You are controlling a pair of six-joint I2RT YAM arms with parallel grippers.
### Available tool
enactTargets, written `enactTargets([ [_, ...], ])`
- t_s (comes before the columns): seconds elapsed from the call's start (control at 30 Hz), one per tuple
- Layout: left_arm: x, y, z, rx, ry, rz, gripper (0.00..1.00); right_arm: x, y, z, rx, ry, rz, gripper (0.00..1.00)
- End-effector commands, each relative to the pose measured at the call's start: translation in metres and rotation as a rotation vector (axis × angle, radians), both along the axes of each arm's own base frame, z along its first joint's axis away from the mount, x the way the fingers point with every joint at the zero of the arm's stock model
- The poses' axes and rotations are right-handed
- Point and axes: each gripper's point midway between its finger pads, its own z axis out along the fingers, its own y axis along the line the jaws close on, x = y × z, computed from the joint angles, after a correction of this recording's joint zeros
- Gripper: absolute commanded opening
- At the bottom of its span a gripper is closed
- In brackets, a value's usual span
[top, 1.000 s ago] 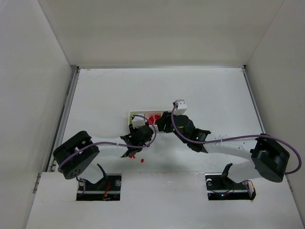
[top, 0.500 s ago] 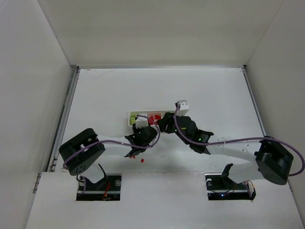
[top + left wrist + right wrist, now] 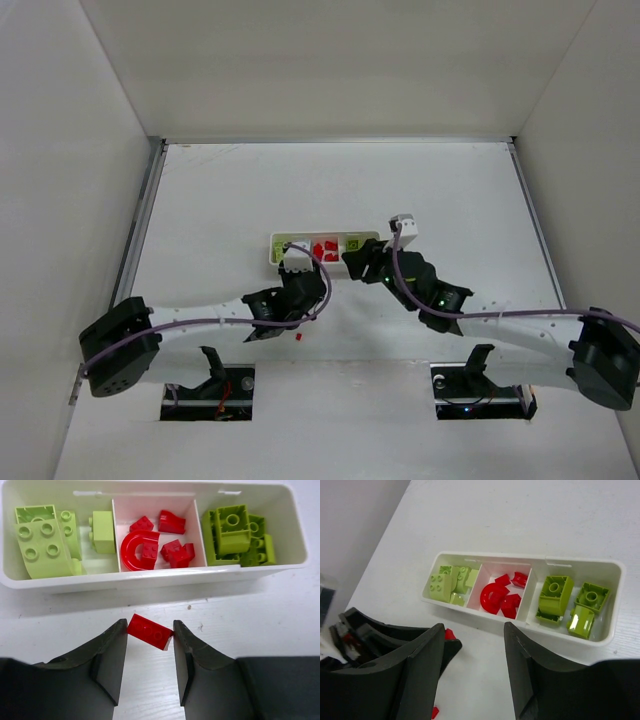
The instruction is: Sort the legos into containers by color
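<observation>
Just before the near wall of the white 3-compartment tray (image 3: pixel 150 577), I saw the left gripper (image 3: pixel 149 625) drawn narrow on 1 red brick (image 3: pixel 150 630). Both fingertips touched the brick's ends. The brick lay aslant between them, near the tray wall but apart from it. It hung above the white table (image 3: pixel 450 190).

Tray contents, left wrist view:
- **Left compartment:** pale green bricks (image 3: pixel 42 542).
- **Middle compartment:** red pieces (image 3: pixel 140 550), 1 of them an arch.
- **Right compartment:** yellow-green bricks (image 3: pixel 232 532).

The right gripper (image 3: pixel 473 630) stood with its jaws about half open and nothing between them. It was on the same near side of the tray, toward the tray's right end in the top view. A second red brick (image 3: pixel 298 338) lay loose on the table, apart from the tray, on the side of the left gripper nearer the arm bases.
</observation>
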Motion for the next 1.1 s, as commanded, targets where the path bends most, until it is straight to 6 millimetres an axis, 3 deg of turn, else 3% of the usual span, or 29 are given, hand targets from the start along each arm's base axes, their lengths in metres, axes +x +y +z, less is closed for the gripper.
enactTargets([
  [0.0, 0.001, -0.007, 0.030, -0.045, -0.033, 0.001, 0.21, -0.003, -0.012, 0.004, 0.018, -0.009, -0.024, 0.56],
  [0.3, 0.047, -0.031, 0.055, -0.056, -0.093, -0.003, 0.21, -0.020, -0.029, -0.015, 0.001, 0.030, -0.041, 0.53],
  [0.5, 0.075, -0.040, 0.037, -0.050, -0.048, 0.001, 0.23, -0.055, -0.020, -0.038, -0.042, 0.066, 0.036, 0.46],
  [0.7, 0.082, -0.034, 0.034, -0.048, -0.046, 0.026, 0.47, -0.077, -0.013, -0.047, -0.043, 0.087, 0.102, 0.46],
  [0.9, 0.079, -0.008, 0.063, -0.116, -0.096, 0.067, 0.52, -0.113, 0.034, -0.065, -0.135, 0.104, 0.290, 0.43],
  [1.07, 0.061, 0.021, 0.068, -0.167, -0.087, 0.111, 0.49, -0.140, 0.088, -0.080, -0.221, 0.091, 0.414, 0.44],
])
